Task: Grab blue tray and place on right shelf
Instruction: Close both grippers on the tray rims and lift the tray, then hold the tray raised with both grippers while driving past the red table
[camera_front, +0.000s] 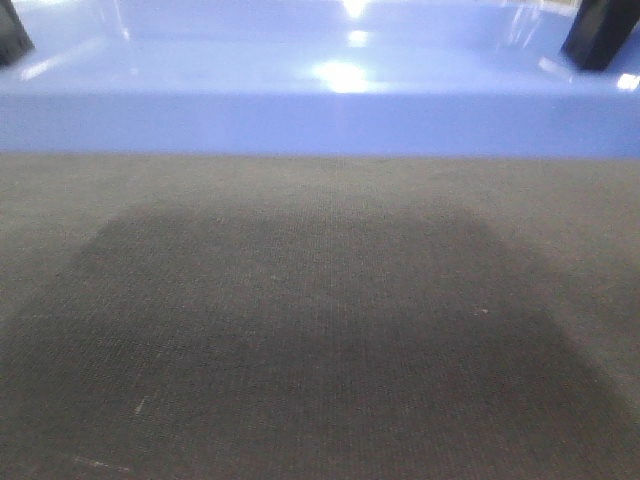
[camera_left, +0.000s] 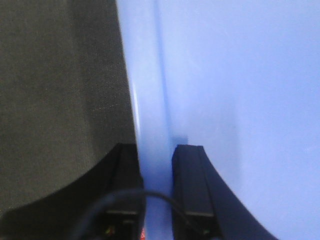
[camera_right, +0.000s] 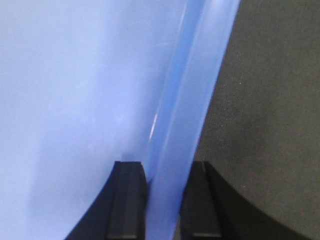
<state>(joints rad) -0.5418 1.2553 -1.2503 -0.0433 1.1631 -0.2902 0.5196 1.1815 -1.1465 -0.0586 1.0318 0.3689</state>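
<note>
The blue tray (camera_front: 320, 90), glossy light periwinkle, fills the top of the front view and hangs level above the table top. In the left wrist view my left gripper (camera_left: 157, 152) is shut on the tray's left rim (camera_left: 150, 100), one finger inside the tray and one outside. My right gripper (camera_right: 165, 167) is shut the same way on the tray's right rim (camera_right: 192, 90). A dark finger (camera_front: 12, 35) shows at the tray's left end and another finger (camera_front: 600, 35) at its right end. The right shelf is out of view.
Dark grey cloth (camera_front: 320, 330) lies under the tray, with a broad darker shadow on it. The same cloth shows beside the rim in both wrist views (camera_left: 55, 85) (camera_right: 270, 110).
</note>
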